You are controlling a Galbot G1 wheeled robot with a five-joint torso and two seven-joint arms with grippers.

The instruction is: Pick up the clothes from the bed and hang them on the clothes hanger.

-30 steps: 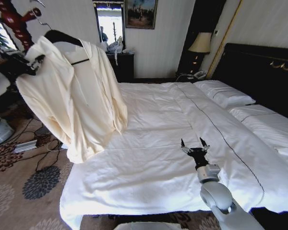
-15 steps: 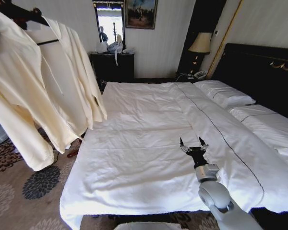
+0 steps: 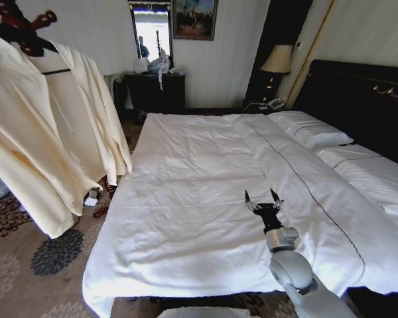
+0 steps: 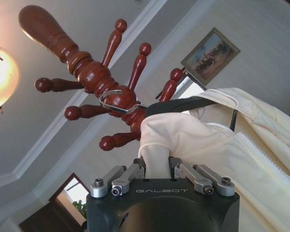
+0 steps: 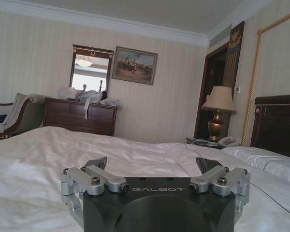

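My left gripper (image 4: pixel 157 170) is clamped on a bunched fold of the clothes (image 4: pixel 217 145), cream fabric pinched between both fingers, arm raised up by the wooden stand (image 4: pixel 94 79). Just past my jaws the fabric rises over one shoulder of the clothes hanger (image 4: pixel 183 102), black, mostly covered by the garment. The hanger's metal hook (image 4: pixel 117 100) loops around the stand's turned head, among the red-brown pegs; can't tell if it bears weight on a peg or just lies against the knob. From the head camera the clothes (image 3: pixel 43 132) hang full length off the bed's near-left corner, sleeves drooping, hem clear of the carpet (image 3: pixel 33 265), hanger bar (image 3: pixel 56 71) visible at the open collar, stand top (image 3: pixel 23 26) right above it. My right gripper (image 3: pixel 264 201) is spread wide, nothing between the fingers, parked low over the white duvet of the bed (image 3: pixel 186 199), toward the near side, just short of the dark stitched line (image 3: pixel 305 185). Ahead of those jaws: bare duvet, then pillows (image 3: pixel 312 132) and black headboard (image 3: pixel 365 99) off to the right, lamp (image 5: pixel 218 111) and phone (image 5: pixel 228 141) at the bedside, dark dresser (image 5: pixel 79 116) and mirror (image 5: pixel 89 72) on the far wall. No garment on the bed.
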